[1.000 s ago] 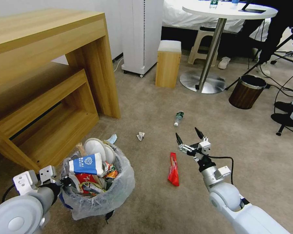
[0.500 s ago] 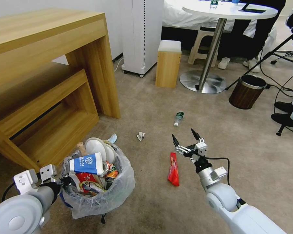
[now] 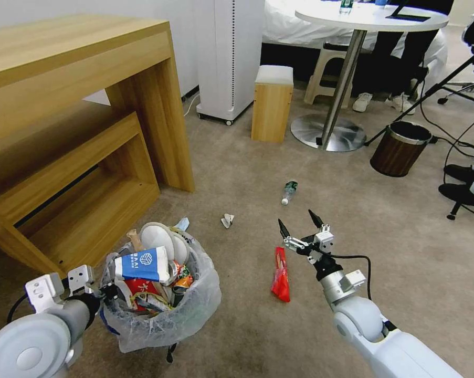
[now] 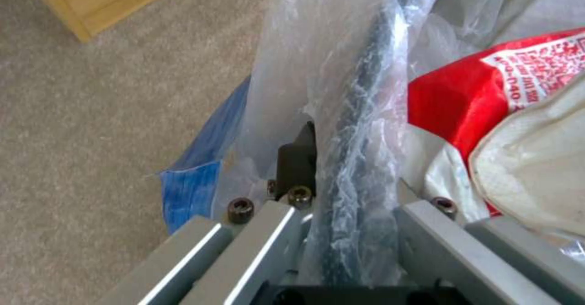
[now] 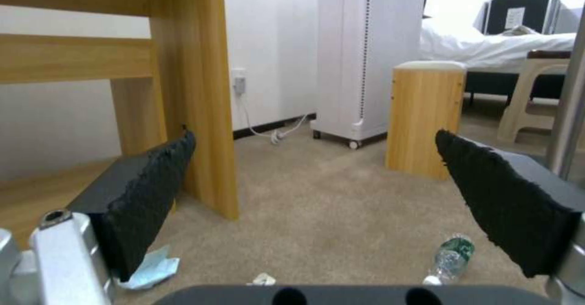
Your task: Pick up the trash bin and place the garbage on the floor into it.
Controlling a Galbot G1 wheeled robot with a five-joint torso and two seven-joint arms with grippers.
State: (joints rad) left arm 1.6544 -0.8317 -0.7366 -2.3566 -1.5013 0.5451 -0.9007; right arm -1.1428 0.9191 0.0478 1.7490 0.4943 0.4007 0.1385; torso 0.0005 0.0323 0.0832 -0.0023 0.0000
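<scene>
The trash bin (image 3: 160,302) is lined with crinkled clear plastic and heaped with wrappers and white slippers. My left gripper (image 3: 108,292) is shut on its near rim; the left wrist view shows the plastic-covered dark rim (image 4: 359,126) pinched between the jaws. On the beige floor (image 3: 237,173) lie a red wrapper (image 3: 281,273), a white tissue wad (image 3: 227,220), a clear green-labelled bottle (image 3: 288,191) and a pale blue scrap (image 3: 182,224) beside the bin. My right gripper (image 3: 298,224) hangs open just right of the wrapper's far end, with the bottle (image 5: 449,259) ahead of it.
A wooden desk (image 3: 79,105) with a low shelf stands on the left, close to the bin. Farther back are a white appliance (image 3: 229,58), a wooden stool (image 3: 272,102), a round table's base (image 3: 326,134) and a brown bin (image 3: 399,148). Cables and stand legs (image 3: 457,147) cross the right.
My right gripper has drawn slightly back and to the left, nearer the red wrapper, still open. The bin in my left gripper has shifted a little to the right.
</scene>
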